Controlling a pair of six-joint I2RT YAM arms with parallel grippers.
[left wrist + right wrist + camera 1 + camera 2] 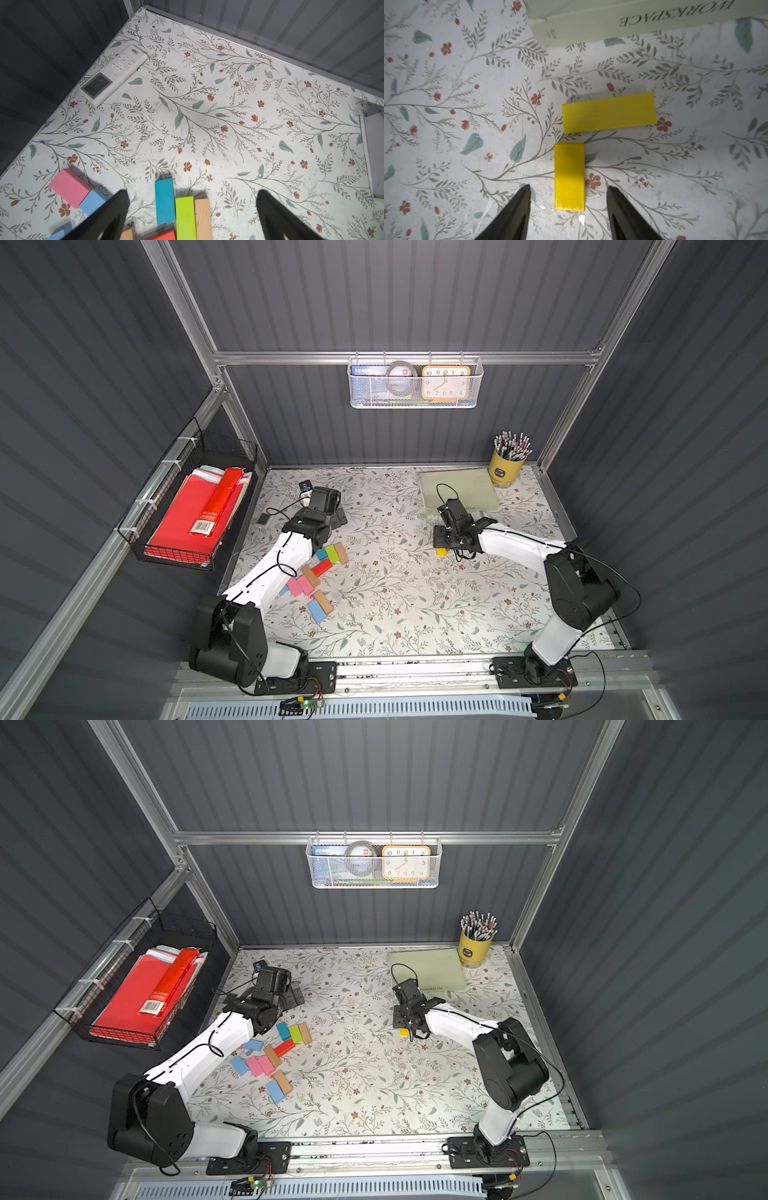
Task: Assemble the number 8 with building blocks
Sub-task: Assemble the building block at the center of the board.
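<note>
Several building blocks lie loose at the left of the table. Among them, side by side, are a teal one (322, 554), a green one (332, 553) and a tan one (341, 552), with a red one (322, 569), pink ones (300, 585) and a blue one (316, 611) nearer the front. My left gripper (192, 193) hangs wide open above the teal (165, 200), green (185, 218) and tan (202, 218) blocks and touches none. Two yellow blocks form a corner: one crosswise (609, 112), one lengthwise (569, 176). My right gripper (569, 189) is open, its jaws either side of the lengthwise block's near end with gaps.
A white remote (114, 72) lies by the left wall. A pale green book (457, 489) and a yellow cup of pencils (505, 466) stand at the back right. A black wire basket (232, 526) of red folders hangs on the left wall, and a white mesh basket (415, 403) on the back wall.
</note>
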